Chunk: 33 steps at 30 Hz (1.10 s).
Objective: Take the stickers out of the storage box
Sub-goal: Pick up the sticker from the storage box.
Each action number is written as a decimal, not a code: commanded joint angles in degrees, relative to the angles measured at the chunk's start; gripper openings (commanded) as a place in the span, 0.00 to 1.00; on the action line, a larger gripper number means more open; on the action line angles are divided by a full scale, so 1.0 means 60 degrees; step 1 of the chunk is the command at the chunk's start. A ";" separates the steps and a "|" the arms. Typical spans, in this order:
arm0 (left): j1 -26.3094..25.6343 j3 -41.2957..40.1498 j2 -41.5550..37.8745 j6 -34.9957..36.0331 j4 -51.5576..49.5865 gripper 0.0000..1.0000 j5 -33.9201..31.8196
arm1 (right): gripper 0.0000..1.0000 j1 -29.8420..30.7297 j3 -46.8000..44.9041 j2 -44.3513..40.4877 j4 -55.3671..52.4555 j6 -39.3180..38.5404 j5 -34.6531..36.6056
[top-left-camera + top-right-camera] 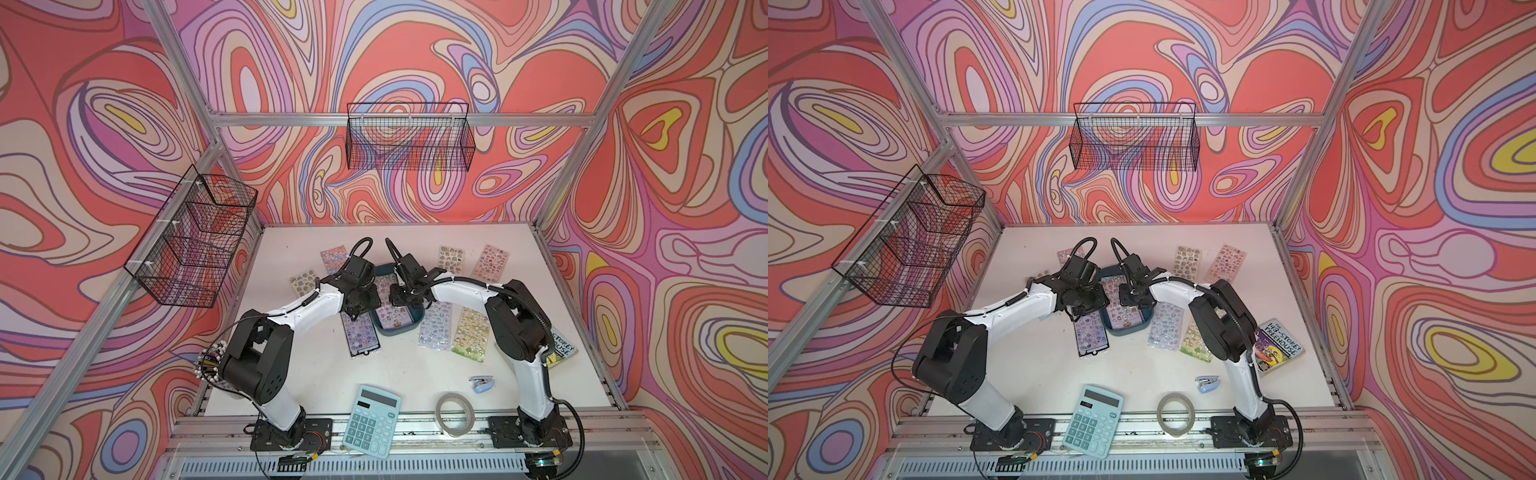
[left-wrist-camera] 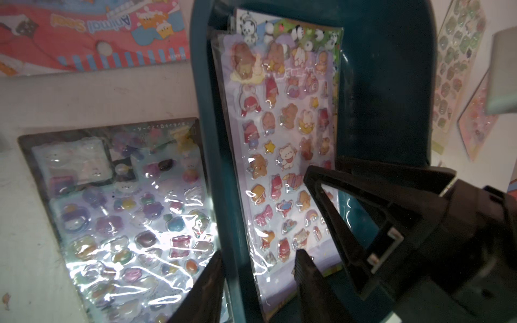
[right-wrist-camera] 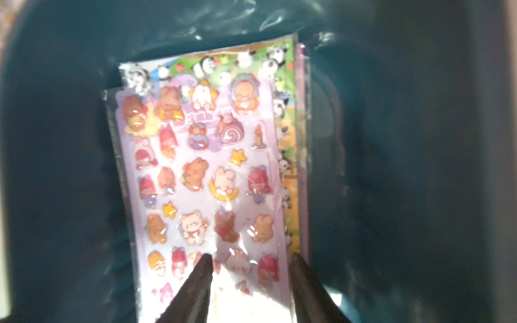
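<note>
Storage box [image 1: 1129, 329] on table [image 1: 291, 365], centre of both top views; stickers [image 2: 282, 134] stacked inside (loose sheets [image 1: 434, 330] lie around it). Left hand [image 2: 258, 253] apart, straddling box wall. Right hand [image 3: 251, 256] apart over top sheet [image 3: 204, 181].

A teal calculator [image 1: 372, 419] and tape roll [image 1: 455, 413] overhang the worktop's [image 1: 415, 365] front edge. A small blue stapler [image 1: 482, 382] lies behind them, and a paperback [image 1: 1277, 347] lies at the right edge.

Left arm [image 1: 307, 307], right arm [image 1: 461, 291]: white links, black joints [image 1: 253, 365], black ribbed cables [image 1: 579, 417], black base plates [image 1: 324, 426].
</note>
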 commanded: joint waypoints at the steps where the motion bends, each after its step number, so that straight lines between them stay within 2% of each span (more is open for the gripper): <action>1: -0.0050 0.0238 0.0110 -0.0050 0.0029 0.43 -0.0012 | 0.44 0.0029 -0.0150 -0.0556 0.0461 0.0217 -0.0766; 8: -0.0041 0.0203 0.0242 -0.0038 0.0059 0.42 0.0004 | 0.39 -0.0312 -0.0426 -0.0889 0.0876 0.0546 -0.1883; 10: -0.0041 0.0194 0.0242 -0.0025 0.0066 0.42 -0.0012 | 0.34 -0.0462 -0.0659 -0.0959 0.1202 0.0746 -0.2424; 12: -0.0043 0.0191 0.0255 -0.0024 0.0058 0.42 -0.0024 | 0.27 -0.0544 -0.0800 -0.0954 0.1369 0.0894 -0.2749; 13: -0.0044 0.0199 0.0257 -0.0023 0.0073 0.42 -0.0027 | 0.20 -0.0561 -0.0837 -0.0935 0.1386 0.0919 -0.2771; 15: -0.0048 0.0223 0.0299 -0.0023 0.0073 0.42 -0.0012 | 0.07 -0.0561 -0.0879 -0.0904 0.1308 0.0953 -0.2572; 17: -0.0041 0.0214 0.0323 -0.0031 0.0109 0.42 -0.0030 | 0.00 -0.0568 -0.0855 -0.0862 0.1145 0.0925 -0.2303; 25: -0.0041 0.0852 0.0841 0.0349 0.0009 0.28 -0.0301 | 0.00 -0.0624 -0.0015 -0.0260 0.0484 0.0305 -0.1327; 29: -0.0041 0.1343 0.1162 0.0460 -0.0112 0.13 -0.0520 | 0.00 -0.0720 0.0876 0.0175 0.0154 -0.0031 -0.0799; 33: -0.0043 0.1953 0.1709 0.0562 -0.0231 0.11 -0.0496 | 0.00 -0.0947 0.1663 0.0599 -0.0159 -0.0292 -0.0369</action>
